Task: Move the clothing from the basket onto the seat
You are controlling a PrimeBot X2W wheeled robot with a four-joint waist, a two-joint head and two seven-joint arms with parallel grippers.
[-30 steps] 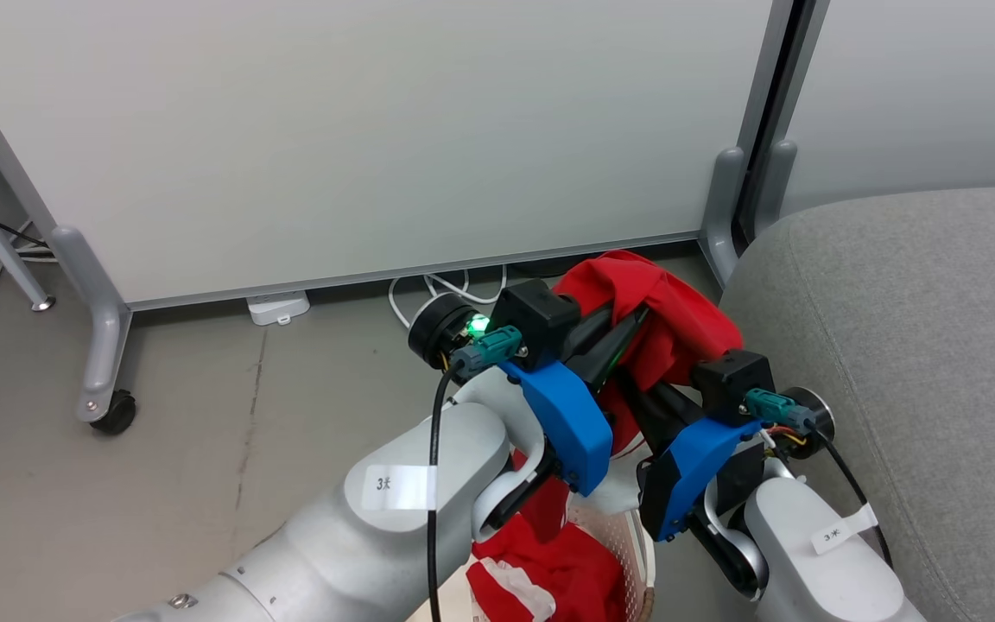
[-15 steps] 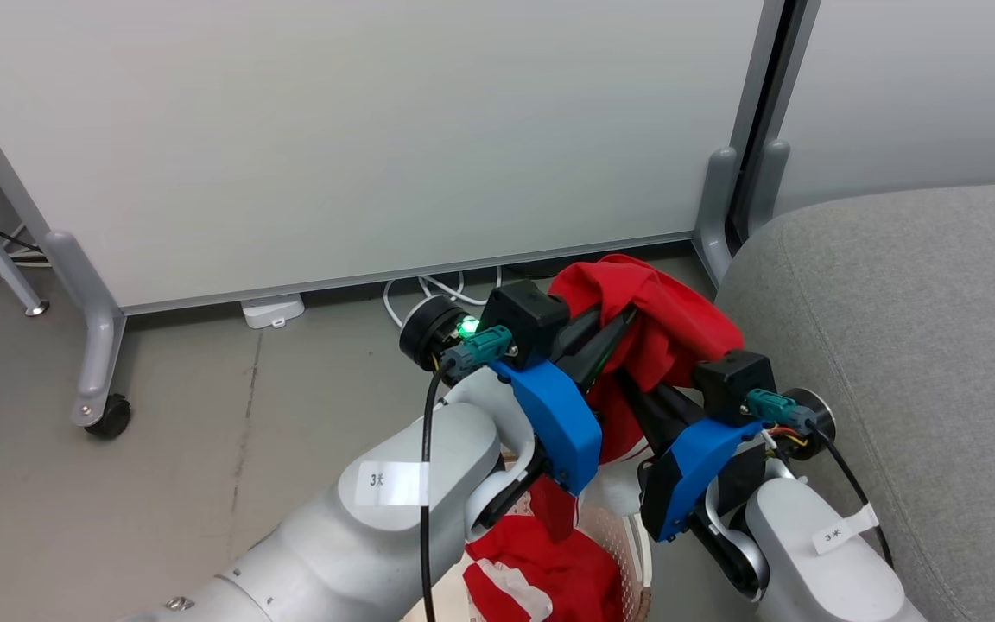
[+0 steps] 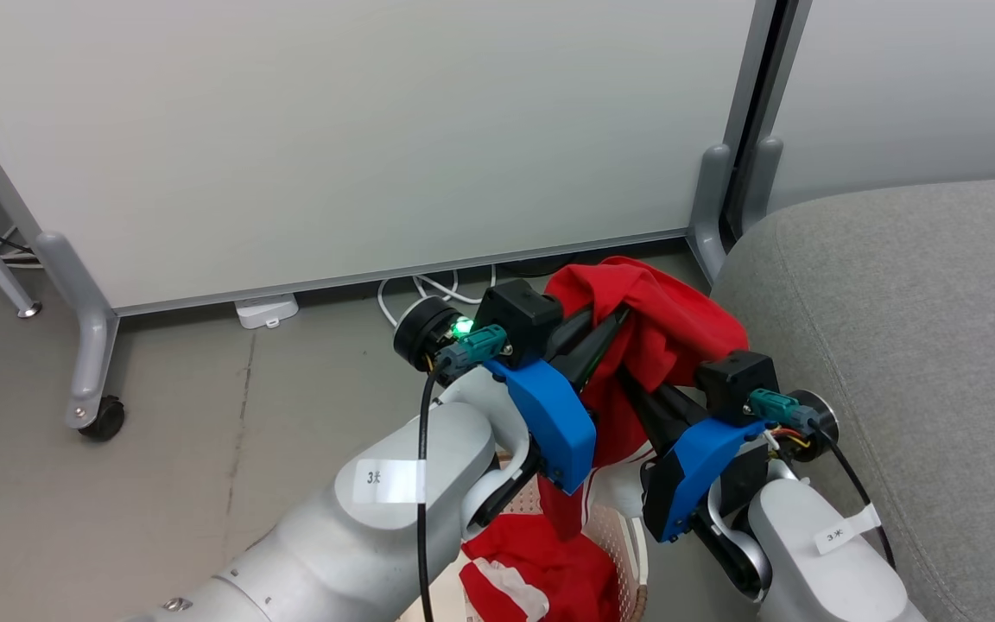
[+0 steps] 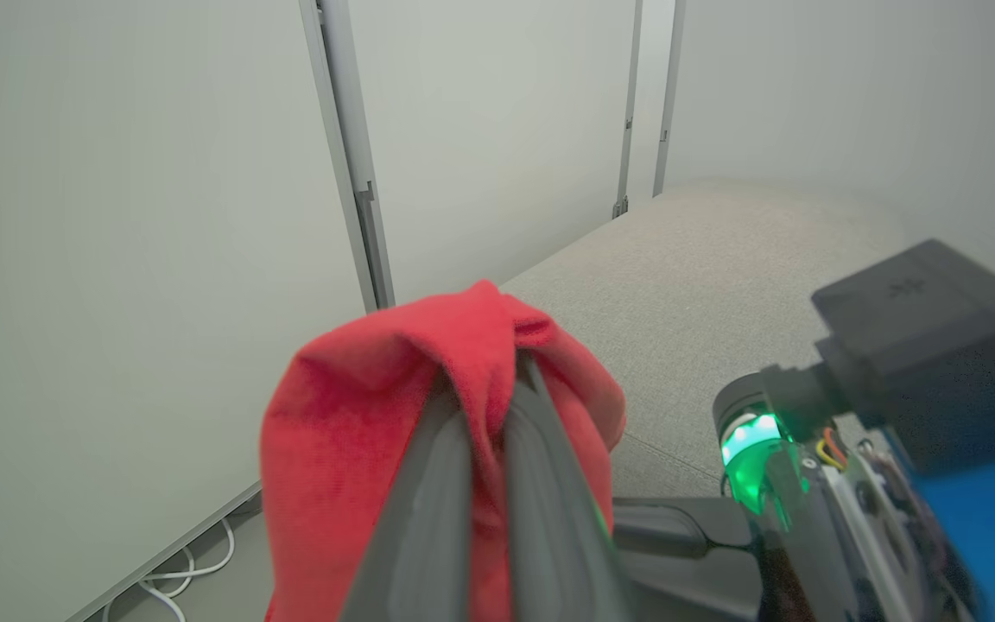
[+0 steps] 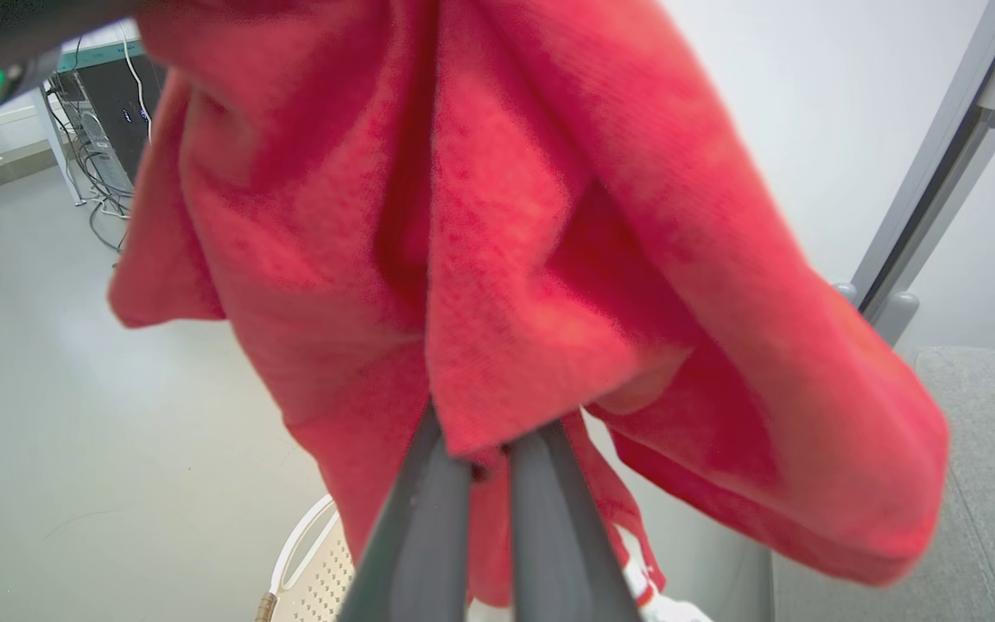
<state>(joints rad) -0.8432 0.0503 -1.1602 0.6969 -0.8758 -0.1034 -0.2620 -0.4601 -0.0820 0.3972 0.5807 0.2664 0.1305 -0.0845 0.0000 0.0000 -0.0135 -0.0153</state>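
Note:
A bright red garment (image 3: 666, 324) hangs bunched between both grippers, lifted above the basket (image 3: 631, 553). My left gripper (image 3: 614, 324) is shut on its upper fold (image 4: 428, 389), and the right gripper (image 3: 636, 393) is shut on a lower fold (image 5: 480, 328). The cloth's tail with white trim (image 3: 614, 471) trails down into the basket. A second red garment with white stripes (image 3: 541, 574) lies in the cream perforated basket (image 5: 316, 574) at the bottom of the head view. The grey sofa seat (image 3: 912, 345) sits just right of the held garment.
A white partition panel (image 3: 359, 138) on grey wheeled feet (image 3: 91, 380) stands behind, with white cables (image 3: 428, 289) and a power strip (image 3: 264, 309) on the floor at its base. Another panel post (image 3: 709, 207) stands beside the sofa's corner. Grey floor (image 3: 161, 484) lies to the left.
Both arms have held the red garment steady. The camera has drifted slightly, shifting the floor and panel leftward, and the garment's tail hangs a little lower above the basket.

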